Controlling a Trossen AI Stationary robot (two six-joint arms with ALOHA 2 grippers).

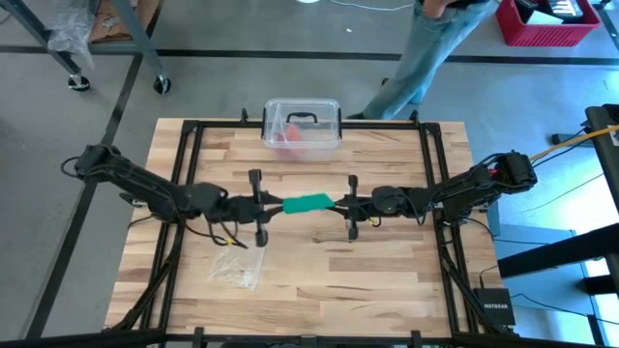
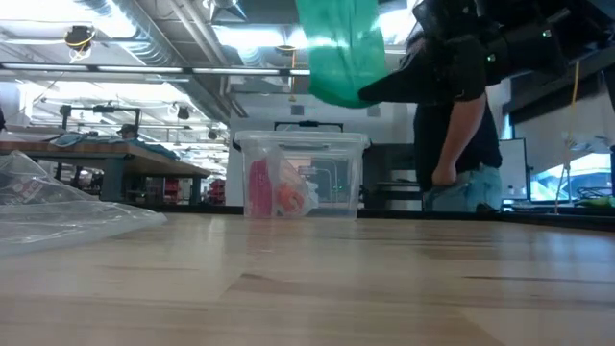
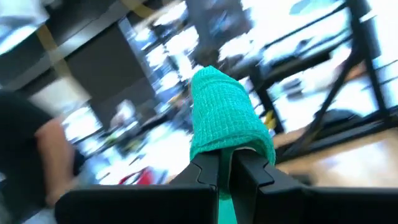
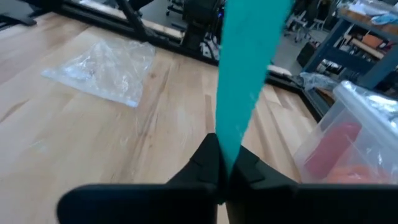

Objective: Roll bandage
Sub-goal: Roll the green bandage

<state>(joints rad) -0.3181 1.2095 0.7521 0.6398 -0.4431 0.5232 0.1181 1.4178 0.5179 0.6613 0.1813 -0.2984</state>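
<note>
Two dark claws are being kept pinched onto one long, soft green cloth bandage point(image 1: 309, 202), which is being held taut in the air above the middle of the pale wooden counter point(image 1: 387, 280). The left claw point(image 1: 275, 205) is clamped narrow on the end at nine o'clock, where the cloth is being folded over the fingertips point(image 3: 245, 171); the right claw point(image 1: 340, 203) is clamped narrow on the end at three o'clock. The clear plastic box with a black handle point(image 1: 302, 124) is being left at twelve o'clock, the crumpled clear plastic wrapper point(image 1: 237, 269) at seven o'clock. The starting step seems to be in hand: the strip is being stretched, nothing rolled yet. Next, one end probably needs turning over itself while tension is being kept.
</note>
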